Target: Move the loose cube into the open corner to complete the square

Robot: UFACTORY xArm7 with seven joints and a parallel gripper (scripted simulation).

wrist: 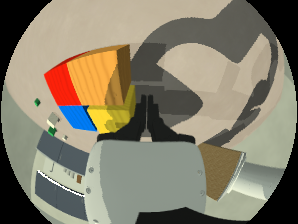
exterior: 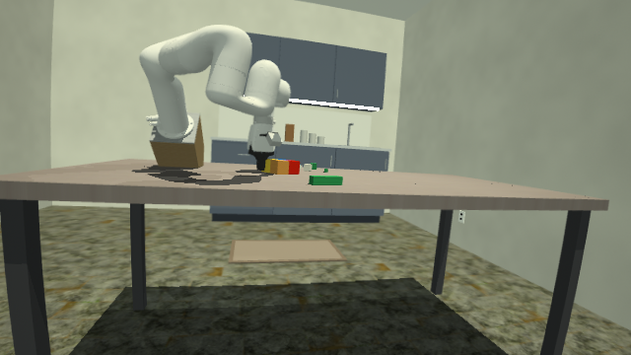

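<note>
Four cubes sit together on the table. In the wrist view the red cube (wrist: pixel 61 83), the orange cube (wrist: pixel 100 76), the blue cube (wrist: pixel 75 116) and the yellow cube (wrist: pixel 109 119) form a square block. In the exterior view I see the yellow cube (exterior: pixel 269 166), the orange cube (exterior: pixel 282 167) and the red cube (exterior: pixel 294 167) in a row; the blue one is hidden. My gripper (wrist: pixel 147 102) is shut and empty, its fingertips down at table level right beside the yellow cube's side. It also shows in the exterior view (exterior: pixel 259 165), left of the cubes.
A green bar (exterior: pixel 325 180) lies in front right of the cubes. A small white block (exterior: pixel 308 167) and small green bits (exterior: pixel 325 170) lie to the right. A cardboard box (exterior: pixel 178 149) stands at the arm's base on the left.
</note>
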